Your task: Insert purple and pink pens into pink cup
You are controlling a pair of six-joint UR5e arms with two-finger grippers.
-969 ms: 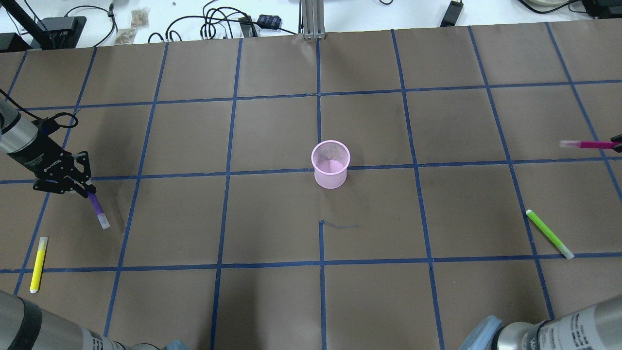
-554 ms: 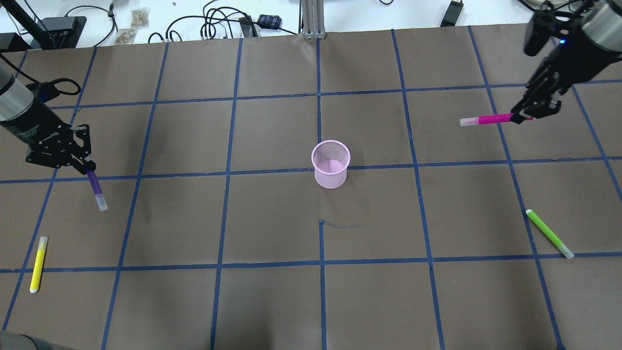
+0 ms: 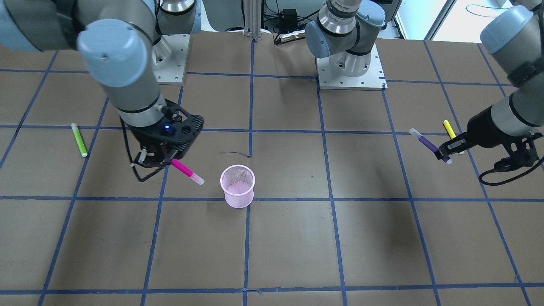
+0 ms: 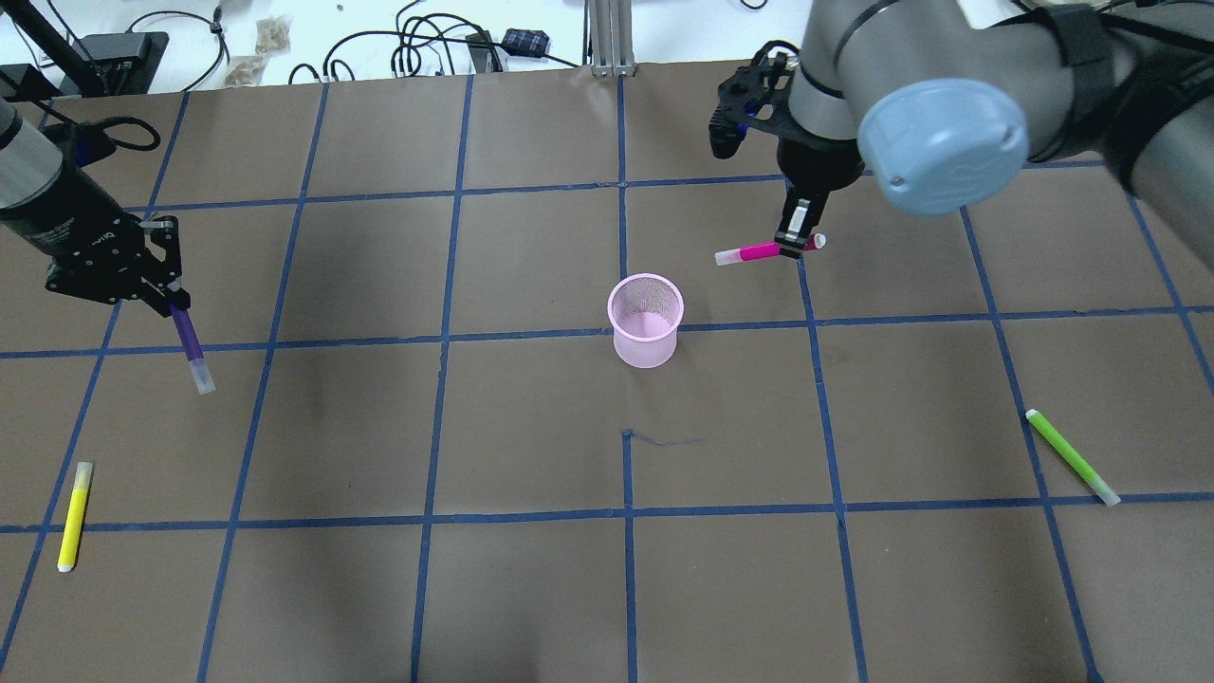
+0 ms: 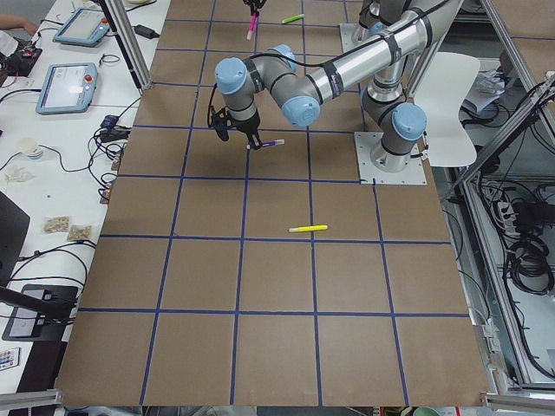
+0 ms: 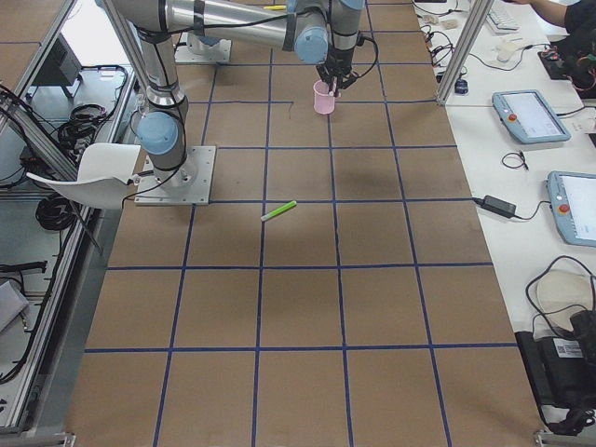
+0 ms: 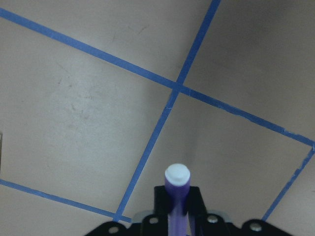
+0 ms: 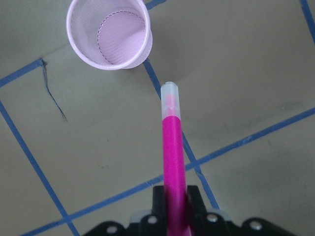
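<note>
Two pens gripped, pink cup [image 4: 646, 323] empty.
Right gripper [image 4: 793, 237] clamps pink pen [image 4: 754, 252] near the rim: upend it before dropping; left gripper [image 4: 174, 305] clasps purple pen [image 4: 190, 343] far left.

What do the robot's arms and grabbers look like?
The left arm and right arm are silver-grey tubes with pale-blue joint caps. The left gripper and right gripper are black, with two fingers. A black cable loops by the left wrist; a blue light glows on the right.
</note>
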